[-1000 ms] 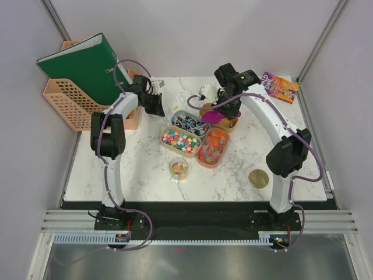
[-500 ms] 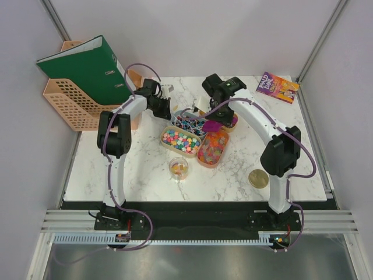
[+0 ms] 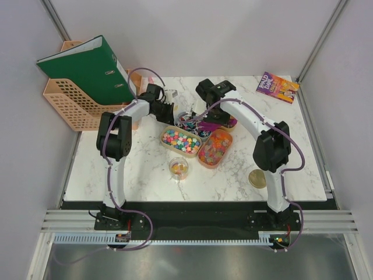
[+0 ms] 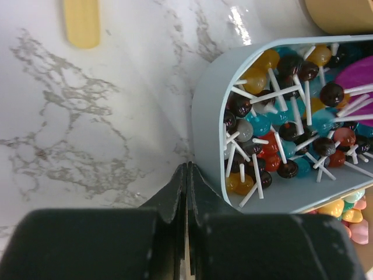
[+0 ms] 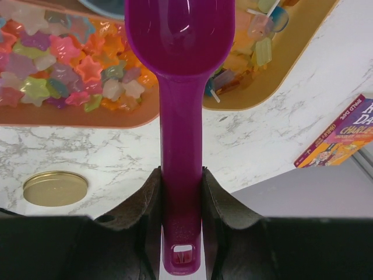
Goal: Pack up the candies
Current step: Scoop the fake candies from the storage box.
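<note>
Now right pincer [image 5: 180, 188] with scoop [image 5: 178, 35] lower, left pincer [image 4: 187, 175] nearer lollipop tray [image 4: 207, 111].

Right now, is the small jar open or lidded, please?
Open: the jar shows candies uncovered; the gold lid lies apart on the table.

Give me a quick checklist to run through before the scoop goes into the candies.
1. Grip on the tool: ok. The right gripper is shut on the handle of the purple scoop.
2. Scoop bowl empty: ok. Nothing shows in it.
3. Other arm clear: ok. The left gripper is shut on nothing, beside the blue-grey tray of lollipops.
4. Jar open: ok. The gold lid lies on the table, apart from it.
5. Which tray the bowl is over: cannot tell. It sits near the edges of several.
</note>
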Tool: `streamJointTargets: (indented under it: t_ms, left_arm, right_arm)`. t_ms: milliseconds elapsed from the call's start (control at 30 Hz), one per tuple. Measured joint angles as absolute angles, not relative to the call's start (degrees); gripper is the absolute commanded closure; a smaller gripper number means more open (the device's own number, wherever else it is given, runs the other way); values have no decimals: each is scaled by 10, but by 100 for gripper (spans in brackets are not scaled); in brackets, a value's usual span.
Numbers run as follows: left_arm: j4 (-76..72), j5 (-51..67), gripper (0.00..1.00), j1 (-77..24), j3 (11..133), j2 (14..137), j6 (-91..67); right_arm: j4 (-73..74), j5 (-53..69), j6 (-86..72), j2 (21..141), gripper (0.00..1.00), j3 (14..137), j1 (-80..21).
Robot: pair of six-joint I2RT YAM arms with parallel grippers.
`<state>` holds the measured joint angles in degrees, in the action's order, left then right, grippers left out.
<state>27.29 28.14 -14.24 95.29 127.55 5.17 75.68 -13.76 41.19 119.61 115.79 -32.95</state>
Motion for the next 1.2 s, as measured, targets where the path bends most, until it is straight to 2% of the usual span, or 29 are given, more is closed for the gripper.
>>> streamJointTargets:
  t_ms: [600,1033,1200]
  left_arm:
    - [260,286,98,-178,935,1263,51]
    - [260,286,98,-178,933,1258,50]
    - [260,286,93,-179,933,1258,50]
  right_arm:
    - [771,-227,466,1301,100,1244,-360]
    - [766,-195,443,1341,100,1247,-357]
    - [762,-169,431,1345,100,1239,-347]
